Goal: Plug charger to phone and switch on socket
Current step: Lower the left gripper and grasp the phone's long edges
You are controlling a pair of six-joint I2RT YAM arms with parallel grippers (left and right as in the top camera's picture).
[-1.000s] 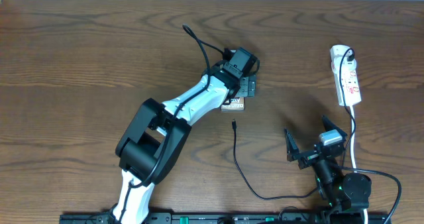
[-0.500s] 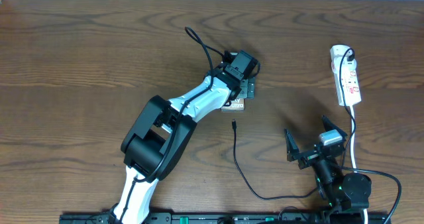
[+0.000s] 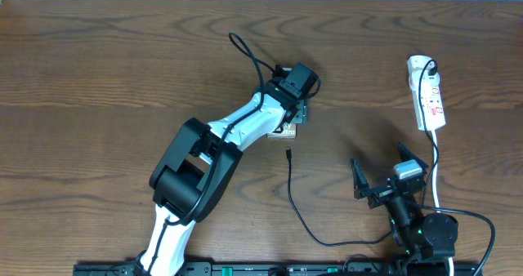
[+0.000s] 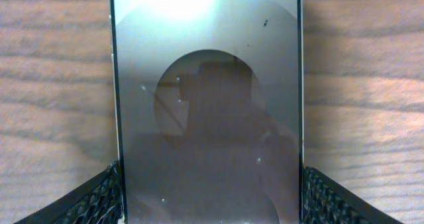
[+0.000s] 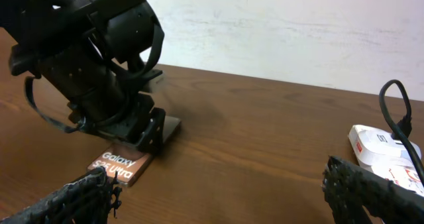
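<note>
Phone (image 4: 205, 105) lies flat on the table (image 3: 98, 55), with your left gripper (image 3: 294, 115) closed against its two long edges. Charger (image 3: 292, 196) tip rests just at the phone's 6 o'clock, and the socket (image 3: 426, 92) sits well apart at 3 o'clock. Your right gripper (image 3: 382, 171) is spread wide and empty at the phone's 4 o'clock.

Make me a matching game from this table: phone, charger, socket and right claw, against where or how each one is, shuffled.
1. phone
2. charger
3. socket
4. right gripper

A. open, holding nothing
B. white, at the table's right side
C. between the left gripper's fingers
D. lying loose mid-table, tip unplugged

Pairs: 1-C, 2-D, 3-B, 4-A
</note>
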